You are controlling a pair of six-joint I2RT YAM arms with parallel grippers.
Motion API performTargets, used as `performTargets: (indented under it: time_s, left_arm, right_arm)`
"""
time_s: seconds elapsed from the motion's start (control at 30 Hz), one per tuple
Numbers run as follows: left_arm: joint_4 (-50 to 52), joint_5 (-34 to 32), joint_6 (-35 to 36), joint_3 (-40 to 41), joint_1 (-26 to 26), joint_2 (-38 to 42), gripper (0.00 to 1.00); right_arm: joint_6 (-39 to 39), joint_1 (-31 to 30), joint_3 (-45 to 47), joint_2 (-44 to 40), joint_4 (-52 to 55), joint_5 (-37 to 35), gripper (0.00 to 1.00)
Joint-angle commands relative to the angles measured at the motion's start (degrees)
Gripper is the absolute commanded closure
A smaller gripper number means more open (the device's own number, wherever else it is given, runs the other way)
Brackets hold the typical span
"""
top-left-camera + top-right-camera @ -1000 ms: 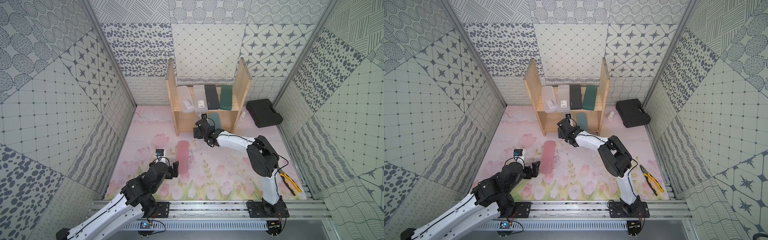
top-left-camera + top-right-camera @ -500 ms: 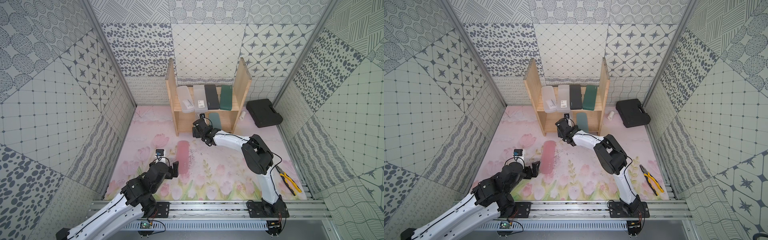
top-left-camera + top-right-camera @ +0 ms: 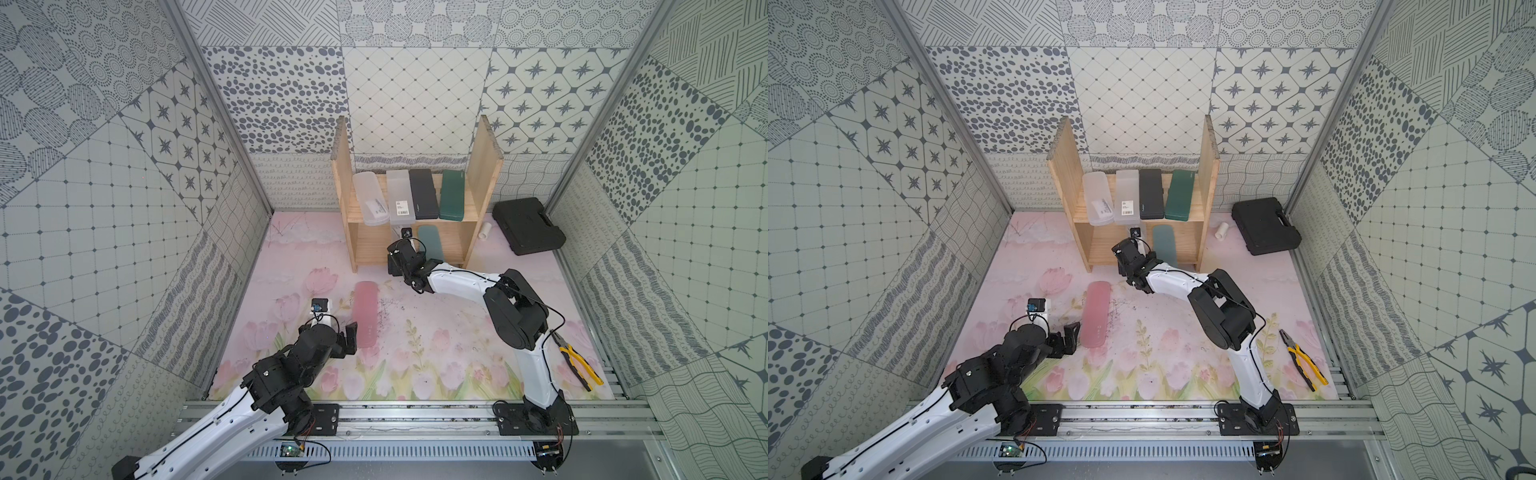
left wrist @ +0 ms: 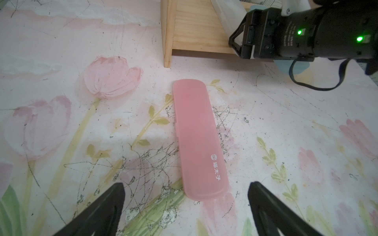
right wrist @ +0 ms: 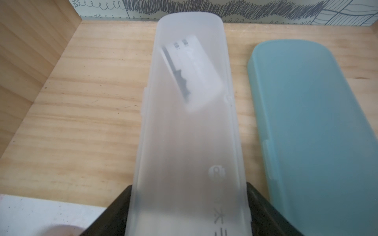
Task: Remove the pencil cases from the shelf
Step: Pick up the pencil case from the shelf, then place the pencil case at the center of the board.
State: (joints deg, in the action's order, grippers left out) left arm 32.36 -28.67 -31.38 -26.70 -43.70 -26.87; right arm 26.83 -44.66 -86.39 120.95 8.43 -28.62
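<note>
Right wrist view: right pincer looks clamped on the frosted clear case, which lies on the shelf lower board just beside the light blue case; keep your pull straight, level, off the blue one; left pincer gapes wide

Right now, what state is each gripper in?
Left gripper: open, empty, by the pink case.
Right gripper: closed on the frosted clear case.

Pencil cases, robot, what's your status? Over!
Right tool clamped on frosted clear case, lower shelf. Left tool open beside pink case. Light blue case alongside, apart.
</note>
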Motion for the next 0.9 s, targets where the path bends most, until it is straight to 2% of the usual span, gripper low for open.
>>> performTargets:
  time_s: [0.0, 0.4, 0.87]
  left_arm:
    - [-0.2, 0.5, 0.9, 0.0, 0.2, 0.1, 0.01]
    - [0.0, 0.5, 0.8, 0.0, 0.2, 0.2, 0.01]
    - [0.2, 0.4, 0.3, 0.1, 0.3, 0.3, 0.01]
  right_arm:
    - [2.5, -0.7, 3.7, -2.9, 0.3, 1.6, 0.26]
    - [4.0, -5.7, 16.5, -15.3, 0.5, 2.2, 0.26]
    - [9.9, -17.9, 28.0, -25.3, 3.1, -1.5, 0.25]
